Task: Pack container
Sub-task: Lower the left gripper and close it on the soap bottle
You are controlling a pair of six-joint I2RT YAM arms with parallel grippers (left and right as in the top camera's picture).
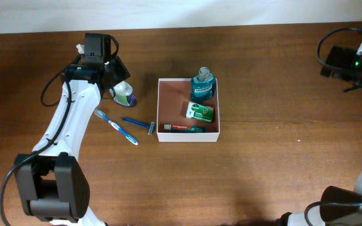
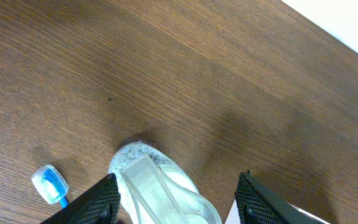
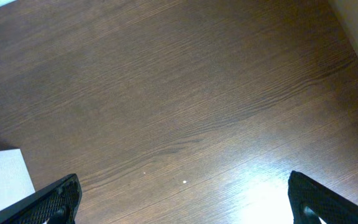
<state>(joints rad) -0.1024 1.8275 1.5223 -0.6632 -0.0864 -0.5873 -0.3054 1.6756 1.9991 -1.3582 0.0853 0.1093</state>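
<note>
**Reaching for the next toiletry with the box half packed**

Working over a dark brown wood-grain table (image 1: 263, 176), bare of any mat, with a strip of pale wall (image 1: 168, 12) along the far edge. Showing nothing more of the room.

Keeping the container (image 1: 187, 137) near table centre: square, shallow, white-walled, reddish-brown inside. Already loaded with a teal mouthwash bottle (image 1: 202, 86) in the far right corner, a green packet (image 1: 200, 112) just in front of that, and a toothpaste tube (image 1: 182, 128) along the near wall. Leaving the inner left side free.

Leaving three things out on the wood to the left of it: a toothbrush (image 1: 115, 126), a blue razor (image 1: 139, 123) beside that, and a small white bottle (image 1: 126, 94) with green and purple markings.

Judged as mid-task, at the pick-up of that white bottle. Hanging the left gripper (image 2: 176, 202) over it, fingers (image 2: 104, 199) flanking it, one tight against it, the other with a sliver of wood showing between. Not pinching yet. Parking the right gripper (image 3: 182, 199) well off to the right, jaws spread wide over bare wood, holding nothing.

Calling next for a firm squeeze on the bottle's sides, a lift clear of the table, a carry over the container's left wall, and a set-down in the free space without knocking the mouthwash bottle.
</note>
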